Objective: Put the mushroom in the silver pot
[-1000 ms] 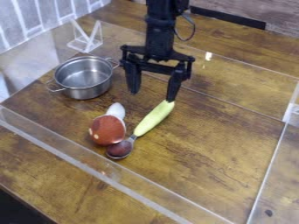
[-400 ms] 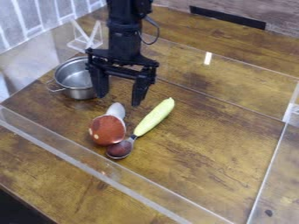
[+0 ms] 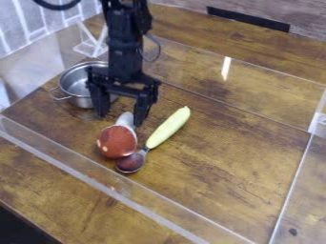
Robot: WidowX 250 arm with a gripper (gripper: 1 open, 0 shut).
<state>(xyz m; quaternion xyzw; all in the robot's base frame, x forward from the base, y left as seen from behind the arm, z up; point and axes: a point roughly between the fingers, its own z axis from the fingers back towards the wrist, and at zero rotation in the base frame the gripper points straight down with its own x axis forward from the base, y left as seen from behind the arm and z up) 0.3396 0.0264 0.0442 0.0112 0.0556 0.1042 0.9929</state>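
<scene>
The mushroom (image 3: 117,139) lies on its side on the wooden table, its reddish-brown cap toward the front and its white stem pointing back. My gripper (image 3: 128,98) hangs open just behind and above the stem, fingers spread, holding nothing. The silver pot (image 3: 84,84) stands at the left behind the gripper, partly covered by the arm, and looks empty.
A spoon with a yellow-green handle (image 3: 167,127) lies right of the mushroom, its metal bowl (image 3: 132,164) at the front. A clear plastic wall (image 3: 76,162) borders the work area along the front and left. A small white stand (image 3: 90,40) sits at the back left.
The gripper has travelled left and forward, from above the spoon handle to just behind the mushroom, staying open. The mushroom, spoon and pot have not moved.
</scene>
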